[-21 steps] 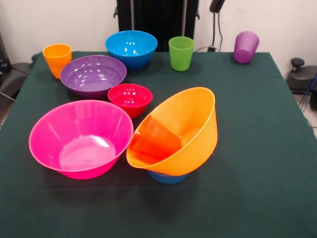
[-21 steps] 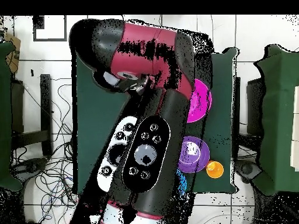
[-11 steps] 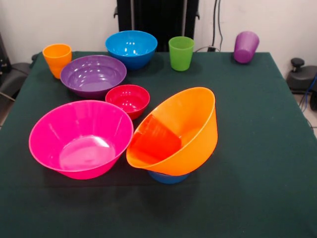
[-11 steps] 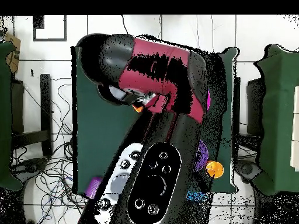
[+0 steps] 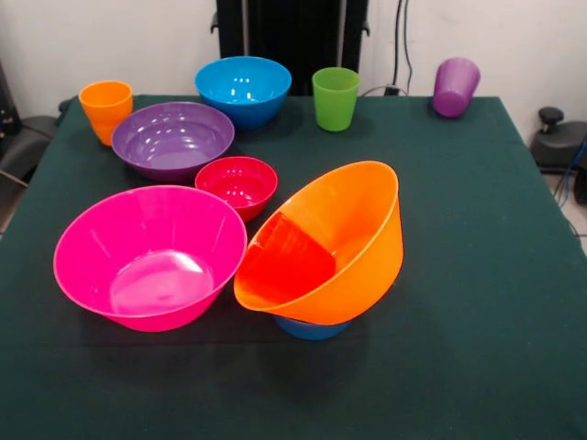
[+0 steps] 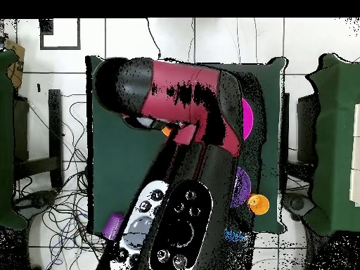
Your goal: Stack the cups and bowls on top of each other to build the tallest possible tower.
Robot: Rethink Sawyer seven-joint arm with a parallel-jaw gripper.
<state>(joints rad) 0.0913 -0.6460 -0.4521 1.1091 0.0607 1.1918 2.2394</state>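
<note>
The tower (image 5: pixel 321 266) stands toward the front of the table (image 5: pixel 477 275): a small light-blue bowl (image 5: pixel 310 328) as base, a large orange bowl (image 5: pixel 353 243) tipped steeply on it with its mouth toward the pink bowl (image 5: pixel 147 257), and a red-orange cup (image 5: pixel 289 258) lying inside against the lower wall. In my judgement the orange bowl tilts because the base beneath is much narrower and the cup's weight sits off-centre; the stack looks unsteady.

The remaining pieces are unstacked: red bowl (image 5: pixel 238 183), purple bowl (image 5: pixel 172 137), blue bowl (image 5: pixel 243 89), yellow-orange cup (image 5: pixel 105 110), green cup (image 5: pixel 335 98) and purple cup (image 5: pixel 456 86).

No gripper shows in the front view, so positions relative to the jaws cannot be given, and I cannot tell whether they are apart or together. The overhead view shows what the front does not: the arm (image 6: pixel 176 98) spread over the table, hiding most pieces. The front view alone shows the full layout.
</note>
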